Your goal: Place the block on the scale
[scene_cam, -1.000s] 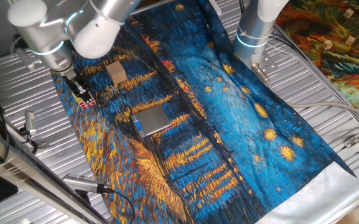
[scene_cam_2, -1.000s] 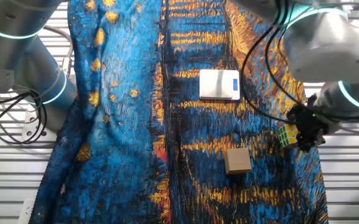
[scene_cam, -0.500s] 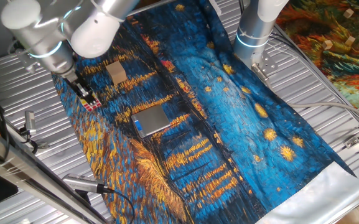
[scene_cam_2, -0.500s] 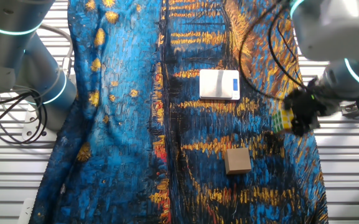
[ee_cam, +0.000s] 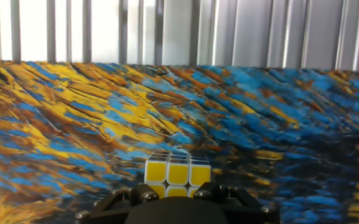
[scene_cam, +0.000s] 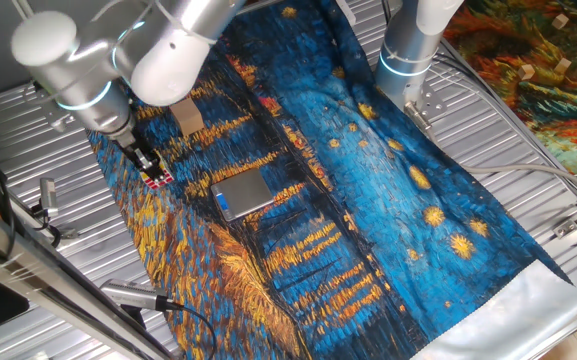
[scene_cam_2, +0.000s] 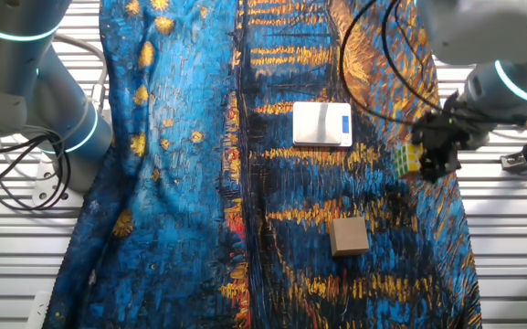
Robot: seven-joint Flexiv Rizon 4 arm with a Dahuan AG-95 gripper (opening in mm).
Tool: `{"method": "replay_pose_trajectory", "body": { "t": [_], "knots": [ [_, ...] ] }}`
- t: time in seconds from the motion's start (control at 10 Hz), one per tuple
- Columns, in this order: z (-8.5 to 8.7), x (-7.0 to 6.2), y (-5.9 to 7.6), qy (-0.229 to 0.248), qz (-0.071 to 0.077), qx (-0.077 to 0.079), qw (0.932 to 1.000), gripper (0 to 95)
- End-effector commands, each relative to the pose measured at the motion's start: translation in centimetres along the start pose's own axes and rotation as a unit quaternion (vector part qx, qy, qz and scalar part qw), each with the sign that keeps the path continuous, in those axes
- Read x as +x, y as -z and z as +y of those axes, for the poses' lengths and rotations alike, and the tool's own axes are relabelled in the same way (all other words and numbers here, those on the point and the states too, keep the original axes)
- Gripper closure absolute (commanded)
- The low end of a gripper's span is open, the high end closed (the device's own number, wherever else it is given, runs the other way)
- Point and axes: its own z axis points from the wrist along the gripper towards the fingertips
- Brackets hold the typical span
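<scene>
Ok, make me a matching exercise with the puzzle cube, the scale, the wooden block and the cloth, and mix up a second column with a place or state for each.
Column one:
1. puzzle cube
2. scale
3. wooden block
4. cloth

Column two:
A. spread over the table
B. held in the gripper
C. lying on the cloth, nothing on its plate
D. plain tan, resting on the cloth

Pairs: 1-B, 2-C, 3-D, 4-A

A robot lab: ribbed metal table (scene_cam: 528,140), second arm's base (scene_cam: 408,50).
</scene>
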Motion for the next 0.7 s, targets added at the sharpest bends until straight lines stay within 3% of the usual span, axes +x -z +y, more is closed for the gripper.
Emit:
{"method": "replay_pose_trajectory", "body": {
  "t": [0.1, 0.4, 0.7],
  "knots": [
    [0.7, 1.3, -0.5, -0.007, -0.004, 0.001, 1.0000, 95.0],
    [2.5, 2.9, -0.8, -0.020, -0.002, -0.001, 0.9998, 95.0],
    [4.2, 3.6, -0.7, -0.027, 0.001, -0.001, 0.9996, 95.0]
  ]
}}
